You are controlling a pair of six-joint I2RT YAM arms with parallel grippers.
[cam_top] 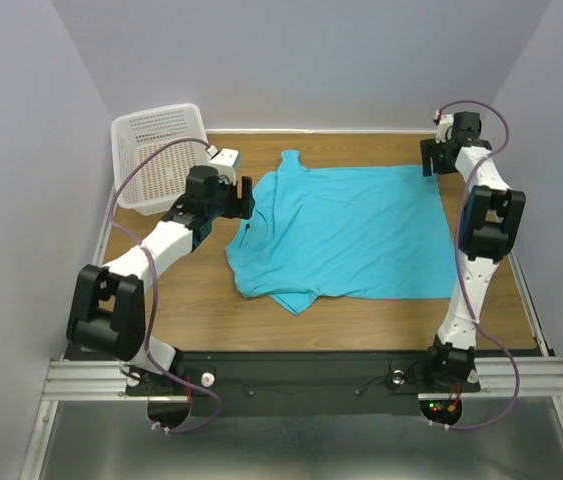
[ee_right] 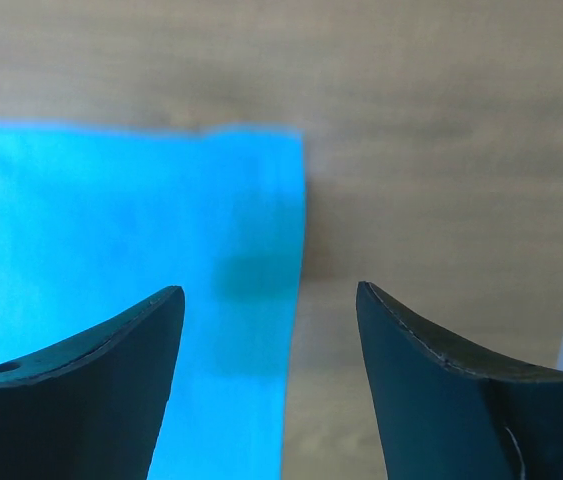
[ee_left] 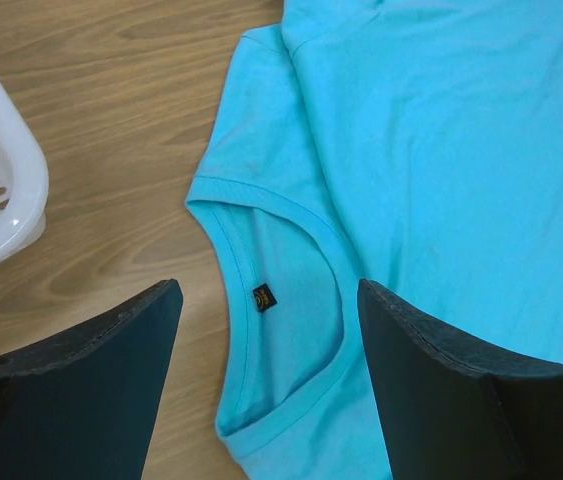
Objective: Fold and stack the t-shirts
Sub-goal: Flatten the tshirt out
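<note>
One turquoise t-shirt (cam_top: 346, 230) lies spread on the wooden table, its collar toward the left and its hem toward the right, with one sleeve pointing to the far edge. My left gripper (cam_top: 244, 197) is open and empty, hovering over the collar; in the left wrist view the crew neck with its small dark label (ee_left: 262, 297) sits between my fingers (ee_left: 111, 350). My right gripper (cam_top: 429, 160) is open and empty above the shirt's far right hem corner (ee_right: 281, 150), which shows blurred in the right wrist view.
A white plastic mesh basket (cam_top: 161, 155) stands tilted at the far left, just behind my left arm; its corner shows in the left wrist view (ee_left: 1, 190). Grey walls close in on three sides. Bare wood lies in front of the shirt.
</note>
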